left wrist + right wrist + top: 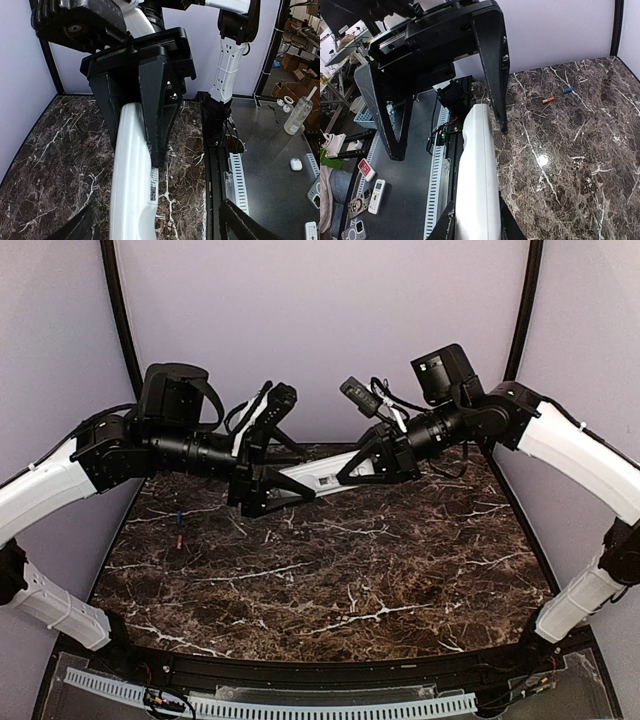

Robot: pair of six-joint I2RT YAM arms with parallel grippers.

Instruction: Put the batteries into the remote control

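Right gripper (368,468) is pinched on the remote control (318,478), its two fingers pressed against the long sides of the slim white body; the left wrist view shows this plainly. The left gripper (262,495) is spread wide. The remote's other end sits between its fingers (492,75), close against one and clear of the other, so it grips nothing.

The remote hangs in the air between the two arms, above the far middle of the marble table (350,580), sloping slightly down toward the left. A printed label (154,186) runs along one edge. No view shows whether the battery cover is on or off.

Two small cylinders, which I take for the batteries, lie on the table at the far left. The blue battery (567,90) and the orange battery (548,100) are near each other and well apart from the remote.

I judge the step in hand to be positioning the remote, a two-arm regrasp or presentation, with neither battery picked up and loading not yet begun.

The next move calls for a choice for the left gripper. It can close on the free end to steady the remote, or back off toward the far left to fetch a battery. Until the left gripper has closed on the remote, the right gripper's pinch has to hold the body firm, with the compartment side turned where the other arm can reach it.
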